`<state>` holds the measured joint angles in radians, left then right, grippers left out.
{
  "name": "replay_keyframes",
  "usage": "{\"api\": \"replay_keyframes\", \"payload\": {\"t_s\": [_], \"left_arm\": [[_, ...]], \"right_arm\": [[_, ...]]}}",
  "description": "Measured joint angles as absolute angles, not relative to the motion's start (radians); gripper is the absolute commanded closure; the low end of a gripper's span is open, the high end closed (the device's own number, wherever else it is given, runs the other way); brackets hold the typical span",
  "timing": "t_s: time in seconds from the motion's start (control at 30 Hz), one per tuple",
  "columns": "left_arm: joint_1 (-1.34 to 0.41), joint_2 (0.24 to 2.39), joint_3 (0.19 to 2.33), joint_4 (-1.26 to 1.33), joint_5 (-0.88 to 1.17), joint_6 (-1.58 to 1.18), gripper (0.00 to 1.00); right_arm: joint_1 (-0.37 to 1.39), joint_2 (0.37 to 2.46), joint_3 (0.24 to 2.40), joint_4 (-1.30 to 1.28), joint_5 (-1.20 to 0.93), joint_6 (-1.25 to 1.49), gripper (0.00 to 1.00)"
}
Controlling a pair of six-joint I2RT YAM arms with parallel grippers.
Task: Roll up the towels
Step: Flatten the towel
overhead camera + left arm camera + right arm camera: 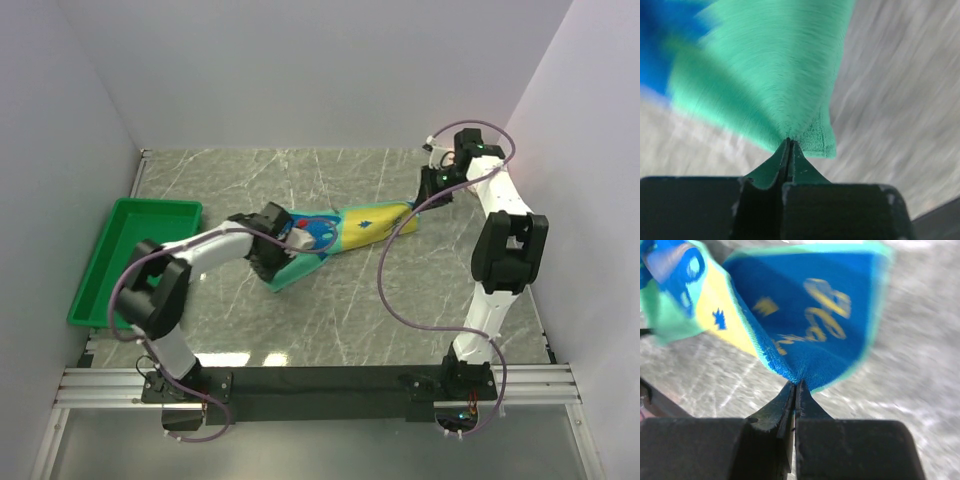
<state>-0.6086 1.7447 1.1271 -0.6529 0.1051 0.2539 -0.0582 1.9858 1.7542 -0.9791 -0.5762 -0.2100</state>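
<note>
A colourful towel [340, 232], teal, yellow and blue, is stretched across the middle of the table between my two grippers. My left gripper [278, 262] is shut on its teal corner [810, 135] at the near left end. My right gripper [422, 200] is shut on its blue corner [805, 365] at the far right end. Both wrist views are blurred. The towel's middle sags to the marble table [330, 330].
A green tray [135, 255] stands at the table's left side. White walls close in the left, back and right. The right arm's cable [400, 300] loops over the table's right part.
</note>
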Motion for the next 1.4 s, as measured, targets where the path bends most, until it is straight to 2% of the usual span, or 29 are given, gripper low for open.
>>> {"api": "replay_keyframes", "payload": {"t_s": [0.13,0.27,0.33,0.37,0.4,0.5,0.67,0.83,1.0,1.1,1.3,1.4], "left_arm": [[-0.521,1.62,1.028,-0.741,0.111,0.413,1.0],[-0.521,1.562,0.923,-0.809,0.129,0.545,0.98],[-0.524,1.56,0.889,-0.846,0.141,0.596,0.78],[-0.519,1.56,0.882,-0.868,0.15,0.616,0.63],[-0.51,1.56,0.881,-0.884,0.161,0.632,0.58],[-0.407,1.56,0.953,-0.96,0.25,0.654,0.52],[-0.227,1.621,1.262,-0.928,0.372,0.591,0.53],[-0.207,1.742,1.421,-0.809,0.395,0.465,0.54],[-0.219,1.893,1.442,-0.748,0.396,0.383,0.43],[-0.235,1.943,1.442,-0.736,0.397,0.37,0.41],[-0.282,1.974,1.442,-0.695,0.407,0.348,0.43],[-0.3,1.991,1.442,-0.676,0.407,0.339,0.5]], "right_arm": [[-0.102,1.983,1.753,-1.028,-0.54,-0.256,1.0],[-0.109,1.964,1.714,-1.084,-0.498,-0.334,1.0],[-0.109,1.943,1.664,-1.103,-0.479,-0.374,1.0],[-0.106,1.93,1.631,-1.119,-0.465,-0.396,1.0],[-0.104,1.917,1.593,-1.129,-0.448,-0.417,1.0],[-0.102,1.879,1.49,-1.151,-0.391,-0.466,1.0],[-0.103,1.85,1.388,-1.144,-0.316,-0.506,1.0],[-0.103,1.85,1.378,-1.13,-0.297,-0.515,1.0],[-0.103,1.85,1.382,-1.124,-0.3,-0.515,1.0],[-0.103,1.85,1.389,-1.124,-0.305,-0.514,1.0],[-0.103,1.85,1.406,-1.126,-0.309,-0.514,1.0],[-0.103,1.85,1.416,-1.126,-0.315,-0.51,1.0]]}}
